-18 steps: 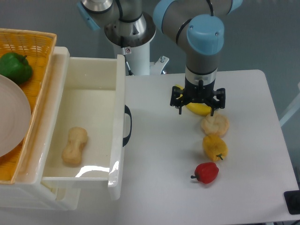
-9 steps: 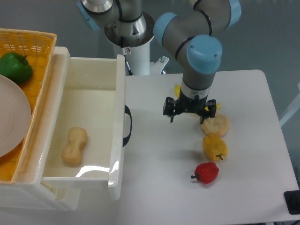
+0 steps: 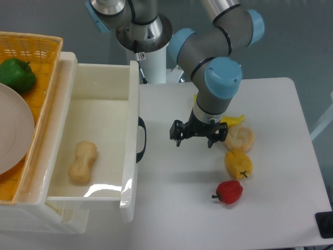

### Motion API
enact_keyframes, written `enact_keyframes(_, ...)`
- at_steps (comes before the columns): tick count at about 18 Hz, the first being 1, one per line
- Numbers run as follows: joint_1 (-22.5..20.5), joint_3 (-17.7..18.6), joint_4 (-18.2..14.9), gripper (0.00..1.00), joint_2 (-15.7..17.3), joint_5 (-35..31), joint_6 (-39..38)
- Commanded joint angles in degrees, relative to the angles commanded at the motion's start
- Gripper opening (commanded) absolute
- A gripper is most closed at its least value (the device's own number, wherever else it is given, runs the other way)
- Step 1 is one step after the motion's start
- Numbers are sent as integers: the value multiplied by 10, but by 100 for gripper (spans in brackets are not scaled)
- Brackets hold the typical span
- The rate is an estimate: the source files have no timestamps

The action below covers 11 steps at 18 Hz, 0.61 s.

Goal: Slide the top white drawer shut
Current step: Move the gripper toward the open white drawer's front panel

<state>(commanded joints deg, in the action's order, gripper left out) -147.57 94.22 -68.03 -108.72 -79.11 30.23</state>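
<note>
Camera view: top white drawer (image 3: 96, 136) pulled fully out at left. Gripper (image 3: 196, 137) hovers right of black handle (image 3: 141, 139), jaws spread wide, empty. Approach step; next, contact drawer front, push left.

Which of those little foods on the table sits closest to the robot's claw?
The pale round bun, just right of the gripper. The yellow pepper and the red pepper lie farther toward the table's front edge; the banana peeks out behind the arm.
</note>
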Motion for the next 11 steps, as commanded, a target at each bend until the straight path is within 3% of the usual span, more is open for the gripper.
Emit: enact_keyframes(11, 1, 1, -1, 100, -16, 38, -12)
